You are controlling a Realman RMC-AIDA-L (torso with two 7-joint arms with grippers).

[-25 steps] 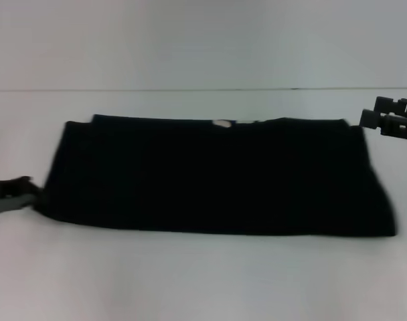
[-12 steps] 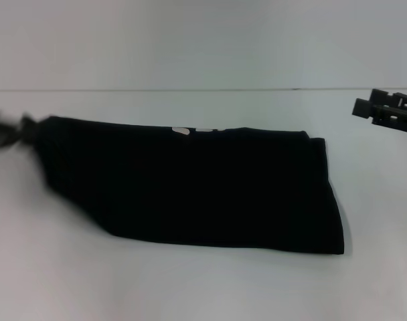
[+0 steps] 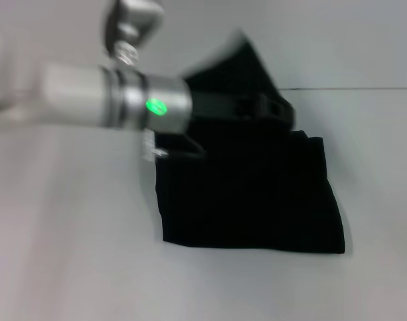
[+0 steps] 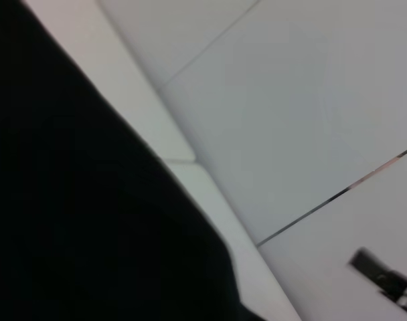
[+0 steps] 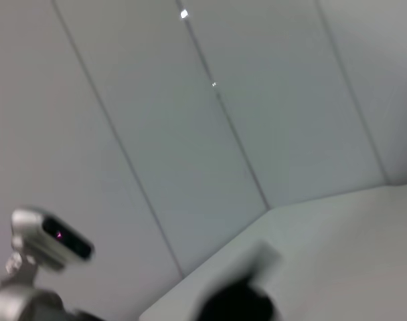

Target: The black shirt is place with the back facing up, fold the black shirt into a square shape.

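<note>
While the left arm (image 3: 123, 100) reaches across in front of me: its pale sleeve and silver wrist band run in from the robot's left side, and a small green light (image 3: 152, 105) glows on the band just behind the tool

Left tool (image 3: 274, 108): raised off the counter, above the far edge of the garment, and pinching a fold of the black cloth; its dark body blends with the fabric, so I go by the cloth hanging from it

Black shirt (image 3: 250, 200): most of it lies flat on the counter, below the left tool and on the side nearer to me, as a dark and roughly rectangular block

Lifted part of the shirt: a flap stands up off the counter at the left tool and rises past it towards the wall, blurred at its upper edge

Shirt from the left wrist camera: black cloth fills the whole side next to that tool, right up against it, and pale counter shows beyond its slanting edge

Right tool (image 4: 384, 282): well apart from the left tool, a small dark shape low over the counter, seen only from the left wrist; whether it is spread or pressed together I cannot tell

Counter (image 3: 69, 254): white and smooth, bare on the arm side of the left tool

Wall (image 3: 337, 40): pale panels behind the left tool, meeting the counter along a thin dark line
</note>
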